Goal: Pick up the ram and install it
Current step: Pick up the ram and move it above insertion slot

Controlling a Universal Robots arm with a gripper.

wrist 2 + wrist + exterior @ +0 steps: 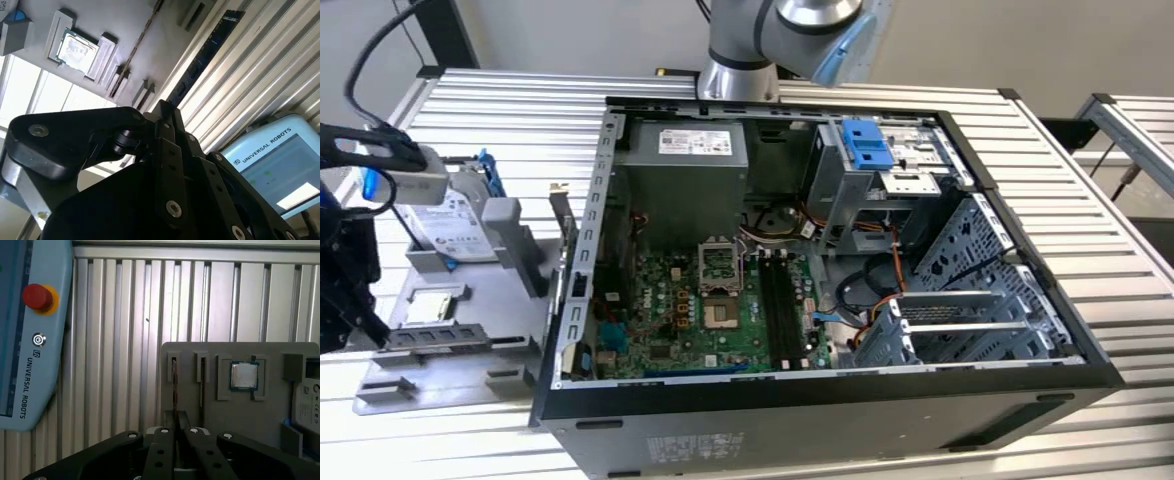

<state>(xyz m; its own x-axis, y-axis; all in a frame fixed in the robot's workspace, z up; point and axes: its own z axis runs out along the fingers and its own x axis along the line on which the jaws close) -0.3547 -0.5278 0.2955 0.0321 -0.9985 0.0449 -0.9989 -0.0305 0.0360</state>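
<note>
**Fingers on the ram stick: carry it toward the computer case**

The black linkage gripper [176, 421] sits closest to the lens in both wrist views. Its fingers are drawn together with the long, thin, dark-blue circuit-board ram stick [200, 65] between them, and they look clamped on its upper edge. The ram stick is held in the air above the grey plastic fixture plate [280, 352]. The narrow slot nearest the plate's border is empty; a second slot lies just beside it and a square silver processor chip [244, 375] sits in a pocket further in. In the exterior view the plate lies on the ribbed aluminium counter [467, 90], along its edge on the exterior view's left. Beside it is the open black computer case [854, 405] with the green motherboard [670, 310] inside.

The step in hand reads as the carry to the case. To do it well, the move should run clear of the case walls without twist, since a thin board levered sideways can jam or flex. The hold seems to be toward one end, though the part under the gripper is hidden. If so, the far end may dip, and a slow, steady carry would guard against that.
</note>
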